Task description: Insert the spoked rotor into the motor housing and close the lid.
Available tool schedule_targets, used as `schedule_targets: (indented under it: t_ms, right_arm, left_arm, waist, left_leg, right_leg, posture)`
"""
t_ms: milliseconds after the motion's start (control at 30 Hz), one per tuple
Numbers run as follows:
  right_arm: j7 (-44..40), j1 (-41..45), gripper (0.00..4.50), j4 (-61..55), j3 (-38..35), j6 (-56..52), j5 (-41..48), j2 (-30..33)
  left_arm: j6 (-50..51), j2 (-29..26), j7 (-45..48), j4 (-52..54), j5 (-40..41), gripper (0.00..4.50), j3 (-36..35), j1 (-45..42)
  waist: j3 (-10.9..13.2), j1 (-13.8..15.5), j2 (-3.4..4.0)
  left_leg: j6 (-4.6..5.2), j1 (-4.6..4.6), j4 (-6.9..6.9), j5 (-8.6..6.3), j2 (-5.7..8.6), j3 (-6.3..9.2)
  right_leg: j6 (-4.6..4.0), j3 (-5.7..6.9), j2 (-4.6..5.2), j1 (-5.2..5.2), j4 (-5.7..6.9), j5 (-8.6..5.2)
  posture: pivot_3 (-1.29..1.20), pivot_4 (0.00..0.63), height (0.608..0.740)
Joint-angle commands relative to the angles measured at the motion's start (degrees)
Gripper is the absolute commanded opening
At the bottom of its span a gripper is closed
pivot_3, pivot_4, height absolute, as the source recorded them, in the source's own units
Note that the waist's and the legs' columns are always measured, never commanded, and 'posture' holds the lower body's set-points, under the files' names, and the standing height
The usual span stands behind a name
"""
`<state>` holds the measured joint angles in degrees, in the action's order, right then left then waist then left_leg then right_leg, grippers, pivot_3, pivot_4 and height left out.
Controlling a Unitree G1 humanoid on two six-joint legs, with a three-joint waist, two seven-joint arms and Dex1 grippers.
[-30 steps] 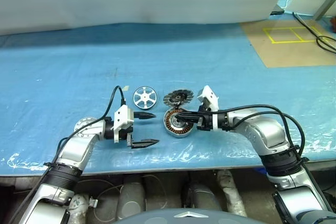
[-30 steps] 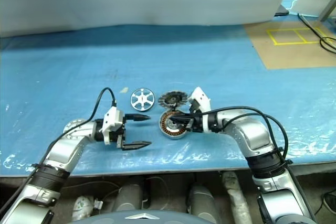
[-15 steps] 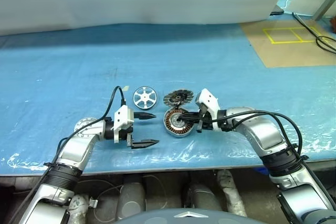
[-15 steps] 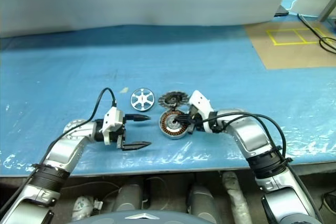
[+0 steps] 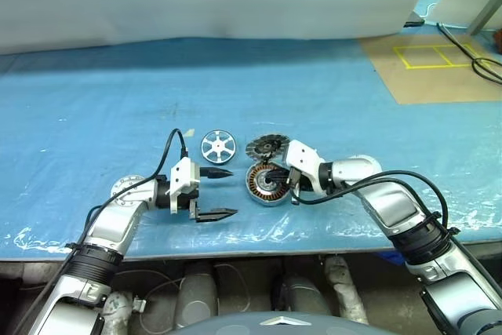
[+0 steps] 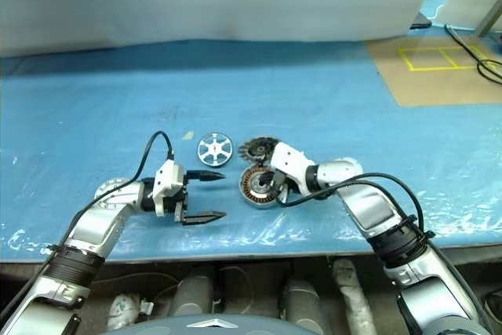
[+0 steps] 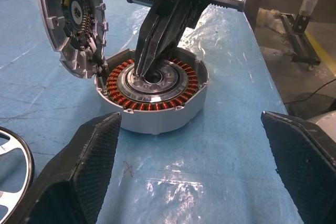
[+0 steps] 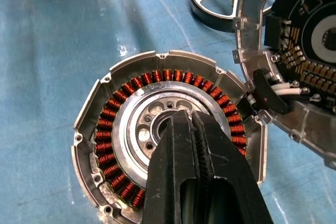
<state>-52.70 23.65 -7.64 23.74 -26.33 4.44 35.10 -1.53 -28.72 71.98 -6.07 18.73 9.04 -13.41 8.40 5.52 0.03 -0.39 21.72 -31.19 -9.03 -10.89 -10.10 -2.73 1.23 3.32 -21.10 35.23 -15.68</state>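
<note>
The motor housing (image 5: 259, 191) lies on the blue table with its copper windings (image 8: 113, 129) facing up. My right gripper (image 8: 191, 118) is shut, and its tips rest in the housing's central hole with nothing held. The lid (image 5: 267, 147) stands tilted against the housing's far rim, its inner face (image 7: 73, 19) with its parts turned toward the housing. Just left of the lid, the spoked rotor (image 5: 217, 145) lies flat. My left gripper (image 5: 232, 192) hangs open and empty left of the housing, pointing at it.
The blue plastic-covered table (image 5: 118, 100) stretches wide on the left and at the back. A brown board (image 5: 439, 64) with a yellow taped square lies at the back right, with cables (image 5: 482, 60) beside it. The table's front edge (image 5: 251, 247) runs close below both grippers.
My right wrist has rolled over, bringing its white camera block down toward the housing, while the shut tips stayed at the housing's centre. The left arm and the parts kept still.
</note>
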Motion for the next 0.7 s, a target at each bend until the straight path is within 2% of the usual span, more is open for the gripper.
schedule_targets:
  t_ms: [33, 100, 167, 300, 500, 700]
  right_arm:
    - [-0.4, -2.3, 0.05, 4.7, 2.7, -4.8, -3.0, 1.3]
    - [0.0, -2.2, 0.05, 5.7, 1.7, -8.4, -1.6, 0.3]
    - [1.2, -1.2, 0.05, 7.6, -2.5, -16.8, 3.3, -2.9]
    - [0.2, -2.1, 0.05, 6.8, -1.6, -18.6, 3.2, -1.3]
    - [0.8, -3.8, 0.05, 6.7, 4.8, -13.2, -3.4, 3.0]
    - [-0.9, -4.6, 0.05, 3.4, 6.5, -10.2, -3.8, 4.7]
  left_arm:
    - [-1.0, 0.1, 0.1, 0.9, 0.0, 4.5, -0.1, -0.6]
    - [-1.0, 0.1, 0.1, 0.9, 0.0, 4.5, -0.1, -0.6]
    - [-1.0, 0.1, 0.0, 0.9, 0.0, 4.5, 0.0, -0.7]
    - [-0.8, 0.1, -0.1, 1.0, 0.0, 4.5, -0.1, -0.8]
    - [-0.8, 0.2, -0.2, 0.9, -0.1, 4.5, -0.1, -0.8]
    - [-0.9, 0.2, -0.3, 0.9, -0.1, 4.5, -0.1, -0.6]
  waist:
    - [0.0, 0.0, 0.0]
    - [0.0, 0.0, 0.0]
    - [0.0, 0.0, -0.02]
    - [0.0, 0.1, -0.02]
    - [-0.2, 0.3, -0.11]
    - [-0.4, 0.5, -0.33]
  left_leg:
    - [0.01, -0.06, 0.0, -0.01, 0.0, 0.0]
    - [0.07, -0.14, 0.0, -0.04, 0.01, 0.0]
    - [0.22, -0.33, 0.02, -0.13, 0.01, 0.0]
    - [0.23, -0.7, 0.1, -0.14, 0.03, -0.02]
    - [0.22, -0.75, 0.21, -0.14, 0.1, -0.02]
    - [0.22, -0.76, 0.38, -0.15, 0.14, -0.01]
  right_leg:
    - [0.0, 0.0, 0.01, 0.07, -0.04, 0.0]
    - [0.0, -0.01, 0.03, 0.16, -0.06, 0.0]
    - [0.0, -0.01, 0.03, 0.33, -0.08, -0.01]
    - [0.02, -0.08, 0.06, 0.58, -0.09, -0.02]
    - [0.04, -0.07, 0.11, 0.82, -0.48, -0.03]
    - [0.15, -0.06, 0.12, 0.84, -0.55, -0.11]
  posture:
    - [0.0, 0.15, 0.74]
    - [0.0, 0.15, 0.74]
    - [0.0, 0.15, 0.74]
    - [0.0, 0.15, 0.74]
    - [0.0, 0.15, 0.74]
    - [0.0, 0.15, 0.74]
